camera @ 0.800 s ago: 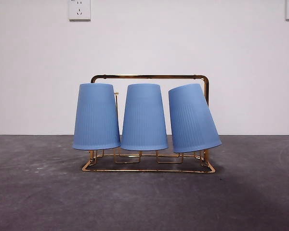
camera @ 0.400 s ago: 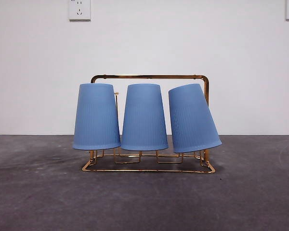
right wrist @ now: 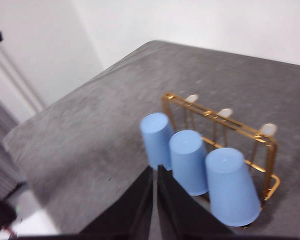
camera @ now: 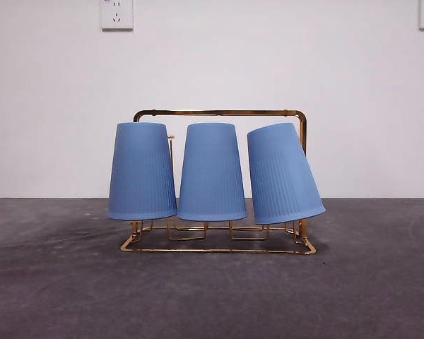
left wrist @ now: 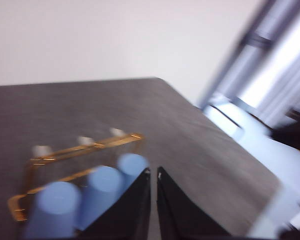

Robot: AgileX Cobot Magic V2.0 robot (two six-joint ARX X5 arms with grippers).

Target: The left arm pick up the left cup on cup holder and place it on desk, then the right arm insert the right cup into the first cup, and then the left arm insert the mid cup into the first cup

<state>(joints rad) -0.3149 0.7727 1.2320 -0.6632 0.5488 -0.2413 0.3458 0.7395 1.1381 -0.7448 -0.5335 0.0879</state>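
Three blue cups hang upside down on the gold cup holder point(camera: 219, 112): the left cup point(camera: 142, 171), the mid cup point(camera: 211, 173) and the right cup point(camera: 283, 174), which tilts. No arm shows in the front view. In the left wrist view my left gripper point(left wrist: 153, 172) is shut and empty, high above the desk point(camera: 212, 296), with the left cup point(left wrist: 55, 206) nearest of the row. In the right wrist view my right gripper point(right wrist: 154, 169) is shut and empty, also high up, with the right cup point(right wrist: 231, 185) nearest. Both wrist views are blurred.
A white wall with two sockets point(camera: 116, 13) stands behind the desk. The desk's side edges point(right wrist: 55, 107) show in the wrist views. White-tipped pegs point(right wrist: 224, 113) of the holder's back row carry no cups.
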